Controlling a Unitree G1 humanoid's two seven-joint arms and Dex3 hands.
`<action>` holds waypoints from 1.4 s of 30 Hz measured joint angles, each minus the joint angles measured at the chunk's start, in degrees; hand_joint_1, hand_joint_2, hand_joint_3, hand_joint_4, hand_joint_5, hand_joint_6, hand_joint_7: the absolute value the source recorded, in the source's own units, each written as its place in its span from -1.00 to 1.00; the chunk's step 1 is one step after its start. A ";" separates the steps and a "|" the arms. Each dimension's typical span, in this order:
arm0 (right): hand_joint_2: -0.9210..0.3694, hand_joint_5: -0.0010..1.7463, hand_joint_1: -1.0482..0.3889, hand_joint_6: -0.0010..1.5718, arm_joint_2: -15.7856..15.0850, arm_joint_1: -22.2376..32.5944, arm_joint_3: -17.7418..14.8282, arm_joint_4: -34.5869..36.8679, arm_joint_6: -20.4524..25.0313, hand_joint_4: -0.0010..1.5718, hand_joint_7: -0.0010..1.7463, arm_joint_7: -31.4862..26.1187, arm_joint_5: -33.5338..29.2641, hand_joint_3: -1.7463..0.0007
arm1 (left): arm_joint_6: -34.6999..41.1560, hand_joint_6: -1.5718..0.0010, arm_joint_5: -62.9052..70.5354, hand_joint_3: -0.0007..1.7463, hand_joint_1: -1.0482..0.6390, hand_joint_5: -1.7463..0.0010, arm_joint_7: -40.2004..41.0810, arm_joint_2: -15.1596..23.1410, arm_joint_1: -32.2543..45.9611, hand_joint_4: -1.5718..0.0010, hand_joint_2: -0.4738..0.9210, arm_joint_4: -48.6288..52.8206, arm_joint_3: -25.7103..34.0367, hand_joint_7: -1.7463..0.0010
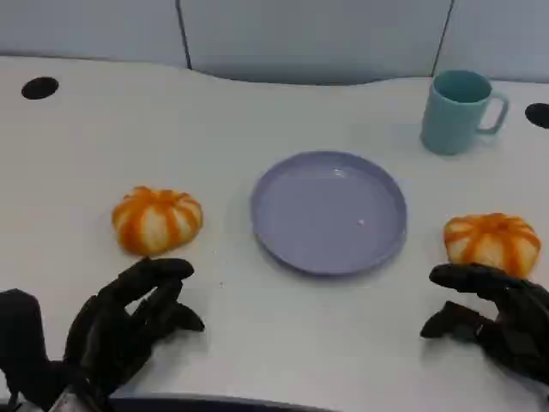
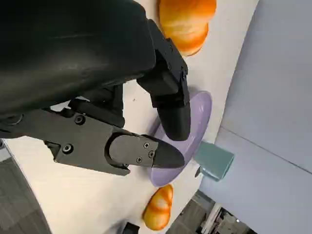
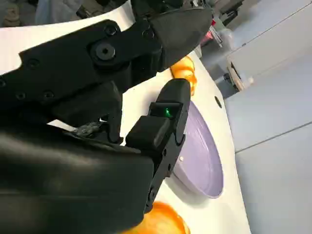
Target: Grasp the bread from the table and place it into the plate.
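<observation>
I see the round lilac plate (image 1: pixel 328 211) at the worktop's (image 1: pixel 257 112) middle holding nothing, and a teal mug (image 1: pixel 459 112) near the far right edge. One ridged orange-striped bread (image 1: pixel 157 219) sits toward the left edge beyond my left hand (image 1: pixel 120 326), another bread (image 1: pixel 491 242) at the right edge beside my right hand (image 1: pixel 497 313); both hands' fingers are apart, gripping nothing.

Bright, even overhead light, faint shadows, slightly soft focus.

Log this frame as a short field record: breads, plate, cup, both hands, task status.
left bread: on the table, left of the plate
right bread: on the table, right of the plate
plate: purple, nothing on it
cup: teal, upright, behind the plate
left hand: open, near the left bread, holds nothing
right hand: open, near the right bread, holds nothing
status: no bread grasped yet
</observation>
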 measured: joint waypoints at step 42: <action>-1.00 0.24 -0.06 0.09 0.28 0.06 0.59 -0.40 -0.14 -0.16 -0.52 -0.69 -0.39 0.94 | -18.78 0.45 9.93 -0.82 -0.37 -0.06 0.94 1.14 3.13 0.71 1.00 -2.74 -5.25 0.72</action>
